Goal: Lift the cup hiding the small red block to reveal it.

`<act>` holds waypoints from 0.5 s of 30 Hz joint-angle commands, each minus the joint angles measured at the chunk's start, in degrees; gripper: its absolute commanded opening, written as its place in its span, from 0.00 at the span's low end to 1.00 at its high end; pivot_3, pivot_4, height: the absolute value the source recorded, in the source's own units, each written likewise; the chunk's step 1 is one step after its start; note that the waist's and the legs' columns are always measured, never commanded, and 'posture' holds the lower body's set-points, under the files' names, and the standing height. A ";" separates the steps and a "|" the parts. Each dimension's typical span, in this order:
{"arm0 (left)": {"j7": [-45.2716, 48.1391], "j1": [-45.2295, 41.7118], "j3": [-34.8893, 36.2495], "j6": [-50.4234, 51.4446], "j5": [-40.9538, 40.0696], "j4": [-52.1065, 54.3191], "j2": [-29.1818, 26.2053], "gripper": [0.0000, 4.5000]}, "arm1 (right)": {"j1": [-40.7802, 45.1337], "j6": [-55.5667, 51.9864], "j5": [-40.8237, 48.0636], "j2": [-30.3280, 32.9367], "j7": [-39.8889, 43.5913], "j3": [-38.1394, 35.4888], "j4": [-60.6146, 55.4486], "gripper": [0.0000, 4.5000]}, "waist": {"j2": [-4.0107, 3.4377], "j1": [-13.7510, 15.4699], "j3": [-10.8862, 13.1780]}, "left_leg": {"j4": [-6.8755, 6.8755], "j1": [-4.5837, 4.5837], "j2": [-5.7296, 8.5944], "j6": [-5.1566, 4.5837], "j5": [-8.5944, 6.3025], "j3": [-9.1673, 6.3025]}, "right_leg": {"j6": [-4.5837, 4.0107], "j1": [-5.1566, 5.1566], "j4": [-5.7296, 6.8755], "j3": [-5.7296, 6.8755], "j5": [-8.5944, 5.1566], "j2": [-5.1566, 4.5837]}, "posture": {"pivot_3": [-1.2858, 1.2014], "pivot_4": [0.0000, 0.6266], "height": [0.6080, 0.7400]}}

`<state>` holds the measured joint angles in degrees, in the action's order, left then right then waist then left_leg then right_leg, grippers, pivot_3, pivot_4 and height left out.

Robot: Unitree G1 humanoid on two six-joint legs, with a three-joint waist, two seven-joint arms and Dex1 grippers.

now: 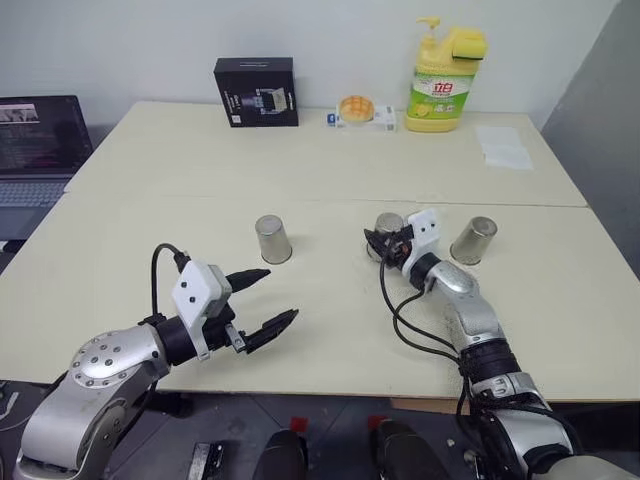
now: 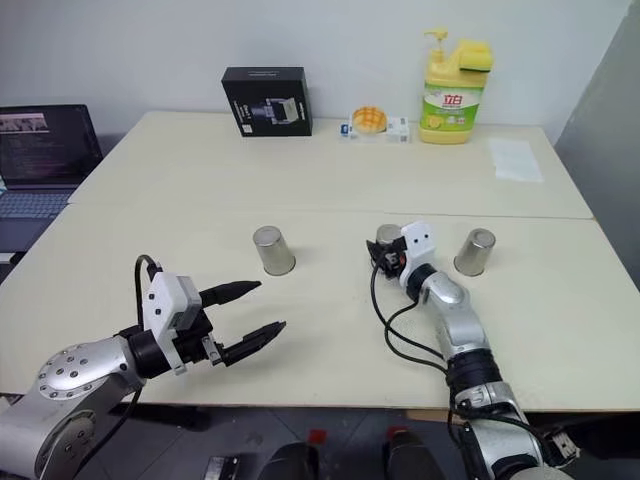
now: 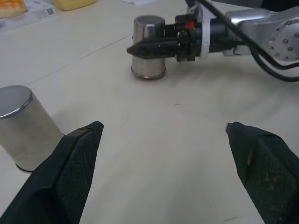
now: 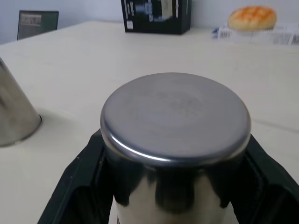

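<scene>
Now the right gripper (image 3: pixel 140 48) is clamping the middle upturned silvery-grey metal cup (image 3: pixel 149 32), three o'clock of the table's (image 1: pixel 300 180) centre, fingers at three and nine; rigid, light, slippery. The left gripper (image 1: pixel 268 302) is gaping, empty.

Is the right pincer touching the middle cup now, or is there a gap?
Touching. In the right wrist view the right pincer has both black fingers pressed against the sides of the middle cup, and the left wrist view shows them closed around it.
</scene>
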<state>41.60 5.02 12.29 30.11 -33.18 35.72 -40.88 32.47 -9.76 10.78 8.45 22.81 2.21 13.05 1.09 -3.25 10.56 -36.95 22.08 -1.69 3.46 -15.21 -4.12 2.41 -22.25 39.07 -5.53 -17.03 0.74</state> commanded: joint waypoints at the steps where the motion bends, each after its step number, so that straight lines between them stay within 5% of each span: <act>1: -0.89 -1.43 0.91 0.54 -1.32 1.02 0.15 1.00 | -1.54 -9.06 1.65 1.42 -4.92 -3.52 -14.93 0.61 | 0.01 0.09 -0.01 | -0.01 0.00 0.00 0.00 0.00 -0.05 | 0.00 0.02 0.00 0.05 0.00 0.00 | 0.52 0.24 1.00; 7: 0.09 -0.80 -0.26 0.06 -0.70 0.75 -0.25 1.00 | -6.25 -14.22 0.38 4.01 -8.55 -5.95 -17.24 0.61 | 0.03 0.27 -0.02 | 0.00 0.01 0.05 0.00 0.00 -0.05 | 0.00 0.04 -0.04 0.05 0.00 -0.04 | 0.52 0.24 1.00; 14: 1.23 -1.13 -0.72 -0.50 -0.14 0.11 -0.65 1.00 | -7.25 -8.56 0.40 2.05 -6.13 -4.84 -7.78 0.61 | 0.00 -0.78 0.00 | 0.02 -0.08 -0.03 0.00 0.00 0.08 | 0.00 0.01 -0.01 -0.05 0.00 0.05 | 0.52 0.24 1.00; 15: 1.47 -1.13 -0.67 -0.75 0.14 -0.20 -0.76 1.00 | -7.30 -7.09 -0.37 1.98 -6.16 -4.42 -6.23 0.68 | 0.00 -0.80 0.00 | 0.02 -0.08 -0.03 0.00 0.00 0.08 | 0.00 0.01 -0.01 -0.05 0.00 0.05 | 0.52 0.24 1.00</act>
<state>42.28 4.14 11.46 30.71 -33.50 35.33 -41.00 24.97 -21.13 11.59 10.47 15.99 -2.71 5.62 1.09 -4.06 10.56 -36.94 22.01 -1.71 3.45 -15.21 -4.05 2.40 -22.24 39.06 -5.58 -17.03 0.78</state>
